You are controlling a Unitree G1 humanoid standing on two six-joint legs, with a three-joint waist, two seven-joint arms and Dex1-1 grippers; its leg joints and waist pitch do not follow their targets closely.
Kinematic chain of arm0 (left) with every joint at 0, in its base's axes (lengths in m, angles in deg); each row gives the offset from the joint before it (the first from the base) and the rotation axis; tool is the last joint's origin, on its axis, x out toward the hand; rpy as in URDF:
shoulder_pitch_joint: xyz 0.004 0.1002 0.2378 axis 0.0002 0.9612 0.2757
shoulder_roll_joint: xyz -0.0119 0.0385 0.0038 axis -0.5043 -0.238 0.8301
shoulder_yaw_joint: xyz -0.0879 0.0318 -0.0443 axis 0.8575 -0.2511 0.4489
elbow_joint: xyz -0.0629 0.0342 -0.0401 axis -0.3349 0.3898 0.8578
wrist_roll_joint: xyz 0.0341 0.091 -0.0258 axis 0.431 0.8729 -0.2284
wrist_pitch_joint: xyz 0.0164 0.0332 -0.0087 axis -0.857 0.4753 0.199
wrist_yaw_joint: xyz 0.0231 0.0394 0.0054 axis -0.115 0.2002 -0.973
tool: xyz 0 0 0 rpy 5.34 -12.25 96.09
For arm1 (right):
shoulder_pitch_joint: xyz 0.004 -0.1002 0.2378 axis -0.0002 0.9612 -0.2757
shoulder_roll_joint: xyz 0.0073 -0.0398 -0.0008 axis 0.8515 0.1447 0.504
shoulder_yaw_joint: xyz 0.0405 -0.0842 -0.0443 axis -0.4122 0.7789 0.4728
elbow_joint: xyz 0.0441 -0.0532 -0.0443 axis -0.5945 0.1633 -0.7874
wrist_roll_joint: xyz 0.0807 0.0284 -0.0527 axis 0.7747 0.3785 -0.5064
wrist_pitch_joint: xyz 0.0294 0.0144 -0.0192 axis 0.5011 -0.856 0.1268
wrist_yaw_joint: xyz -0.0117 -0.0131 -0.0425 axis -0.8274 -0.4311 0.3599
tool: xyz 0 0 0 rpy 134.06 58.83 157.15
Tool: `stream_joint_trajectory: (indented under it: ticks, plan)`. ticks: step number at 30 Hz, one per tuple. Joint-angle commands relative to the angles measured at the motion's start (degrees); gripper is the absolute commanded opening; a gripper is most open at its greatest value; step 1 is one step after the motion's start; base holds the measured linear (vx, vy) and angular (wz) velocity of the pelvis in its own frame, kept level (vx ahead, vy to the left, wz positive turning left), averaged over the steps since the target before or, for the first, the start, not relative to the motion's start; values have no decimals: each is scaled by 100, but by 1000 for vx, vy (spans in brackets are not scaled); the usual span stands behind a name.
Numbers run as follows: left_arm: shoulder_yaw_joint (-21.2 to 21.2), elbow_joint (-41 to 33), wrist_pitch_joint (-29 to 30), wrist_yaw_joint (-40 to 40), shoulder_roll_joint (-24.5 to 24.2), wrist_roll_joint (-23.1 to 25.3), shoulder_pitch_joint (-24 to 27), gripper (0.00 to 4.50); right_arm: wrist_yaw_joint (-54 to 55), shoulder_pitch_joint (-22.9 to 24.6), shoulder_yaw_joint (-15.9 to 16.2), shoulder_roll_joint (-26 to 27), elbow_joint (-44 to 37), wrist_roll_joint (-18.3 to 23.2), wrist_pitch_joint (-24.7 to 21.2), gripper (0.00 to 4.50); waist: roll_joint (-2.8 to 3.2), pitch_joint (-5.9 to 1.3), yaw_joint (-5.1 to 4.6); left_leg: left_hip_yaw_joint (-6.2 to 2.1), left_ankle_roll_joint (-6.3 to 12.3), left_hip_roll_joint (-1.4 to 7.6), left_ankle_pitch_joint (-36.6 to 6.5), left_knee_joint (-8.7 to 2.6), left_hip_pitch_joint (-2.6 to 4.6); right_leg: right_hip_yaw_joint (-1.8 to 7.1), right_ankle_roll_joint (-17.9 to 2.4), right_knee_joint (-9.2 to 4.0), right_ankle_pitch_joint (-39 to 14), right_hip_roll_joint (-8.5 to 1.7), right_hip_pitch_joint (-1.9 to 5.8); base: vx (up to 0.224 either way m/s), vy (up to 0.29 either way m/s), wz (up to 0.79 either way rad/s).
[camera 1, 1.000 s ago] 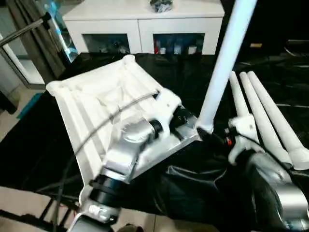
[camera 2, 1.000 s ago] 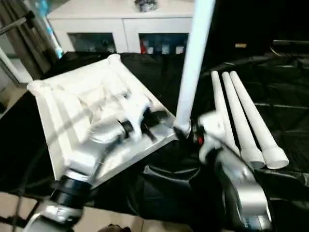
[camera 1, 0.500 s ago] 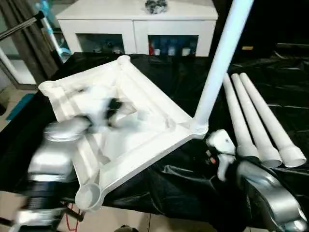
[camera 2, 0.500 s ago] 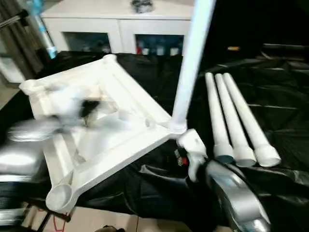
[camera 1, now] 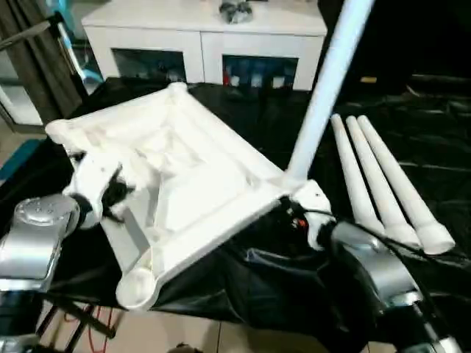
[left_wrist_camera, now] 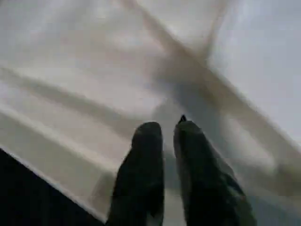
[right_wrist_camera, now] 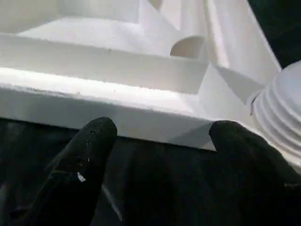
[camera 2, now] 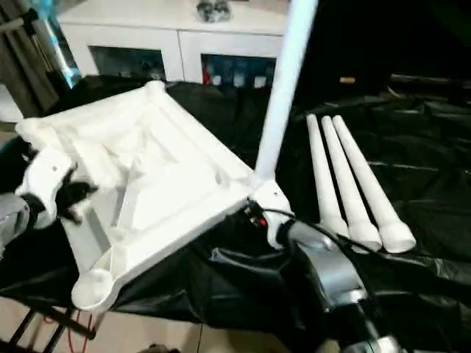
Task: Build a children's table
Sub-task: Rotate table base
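The white tabletop [camera 1: 191, 169] lies upside down on the black cloth, ribbed underside up. One white leg [camera 1: 324, 88] stands upright in its near right corner socket. Three loose legs [camera 1: 383, 184] lie side by side to the right. My left gripper [camera 1: 114, 195] hovers over the tabletop's left edge; in the left wrist view its fingers [left_wrist_camera: 148, 141] are almost together above the ribs, with nothing between them. My right gripper [right_wrist_camera: 160, 136] is open just below the tabletop's rim, beside the ribbed base of the standing leg [right_wrist_camera: 282, 108], and it holds nothing.
A white cabinet [camera 1: 199, 37] with glass doors stands behind the work table. The black cloth [camera 1: 257, 279] hangs in folds over the table's near edge. A metal stand [camera 1: 29, 37] rises at the far left.
My left arm has swung from the corner with the standing leg across the tabletop to its left edge, fingers closing slightly. My right gripper has shifted only a little at that corner.
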Motion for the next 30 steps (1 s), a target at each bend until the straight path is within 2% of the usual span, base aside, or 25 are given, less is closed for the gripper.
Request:
stream_joint_trajectory:
  ticks: [1, 4, 9, 10, 14, 16, 19, 22, 24, 25, 27, 28, 30]
  plan:
    - [-246, -58, 190, 54, -151, 211, -1, 36, 99, -93, -120, 44, -16, 69, 47, 367, 21, -321, 15, -109, -118, 245, -1994, -488, 199, 186, -1101, -395, -1461, -229, 141, 0, 0, 0]
    - [-331, -20, 341, -31, -210, 314, -39, 10, 105, -89, -148, 28, 34, 53, 80, 367, 22, -323, 12, -118, -156, 244, -2018, -497, 198, 177, -1093, -381, -1342, -212, 145, 0, 0, 0]
    - [-412, 1, 411, -54, -392, 336, -177, 5, 135, -145, -212, 24, 235, -13, 177, 367, 18, -330, 15, -119, -152, 232, -2016, -487, 196, 178, -1124, -381, -1331, -219, 151, 0, 0, 0]
    - [-543, -12, 381, 144, -472, 302, -147, 5, 161, -170, -219, 23, 281, -28, 188, 367, -5, -334, 15, -119, -138, 230, -1980, -488, 187, 174, -1122, -376, -1300, -215, 157, 0, 0, 0]
    - [-1181, -21, 55, 763, -696, 440, -29, 5, 214, -242, -192, 58, 394, -54, 221, 367, -22, -338, 27, -118, -81, 235, -1861, -485, 186, 179, -1141, -377, -1260, -226, 153, 0, 0, 0]
    - [-1587, -78, -21, 1205, -698, 385, 10, 5, 251, -315, -161, 112, 485, -94, 244, 367, -1, -337, 18, -114, -116, 238, -1866, -491, 190, 183, -1173, -370, -1257, -230, 149, 0, 0, 0]
    - [-2059, -32, -127, 1570, -480, 307, -109, 5, 276, -458, -158, 209, 644, -102, 276, 367, -7, -324, -2, -103, -173, 235, -1969, -493, 196, 189, -1198, -367, -1285, -226, 148, 0, 0, 0]
    - [-2488, -185, -328, 1998, -569, 347, -119, 5, 328, -540, -155, 266, 763, -124, 300, 367, -3, -318, -3, -111, -207, 232, -2092, -502, 202, 191, -1150, -384, -1540, -236, 156, 0, 0, 0]
    - [-2746, -314, -408, 2296, -480, 223, -162, 5, 401, -627, -143, 329, 874, -155, 333, 367, 51, -305, -18, -125, -280, 240, -2232, -519, 218, 194, -1120, -392, -1661, -239, 143, 0, 0, 0]
    - [-2807, -353, -429, 2388, -387, 134, -189, 5, 432, -654, -145, 350, 899, -162, 341, 367, 23, -302, -27, -121, -314, 236, -2345, -520, 234, 193, -1102, -408, -1734, -228, 138, 0, 0, 0]
    - [-2880, -375, -428, 2435, -262, 76, -242, 5, 458, -683, -148, 372, 914, -164, 338, 367, 40, -307, -25, -126, -326, 232, -2355, -520, 232, 201, -1094, -408, -1771, -241, 151, 0, 0, 0]
    - [-2945, -339, -470, 2434, -5, 11, -350, 5, 484, -717, -145, 399, 933, -165, 338, 367, 24, -304, -41, -111, -329, 227, -2381, -517, 239, 204, -1077, -427, -1818, -227, 142, 0, 0, 0]
    - [-3006, -288, -478, 2429, 253, -37, -476, 5, 505, -748, -144, 427, 955, -170, 342, 367, 41, -307, -29, -109, -341, 229, -2437, -510, 260, 208, -1074, -445, -1878, -230, 128, 0, 0, 0]
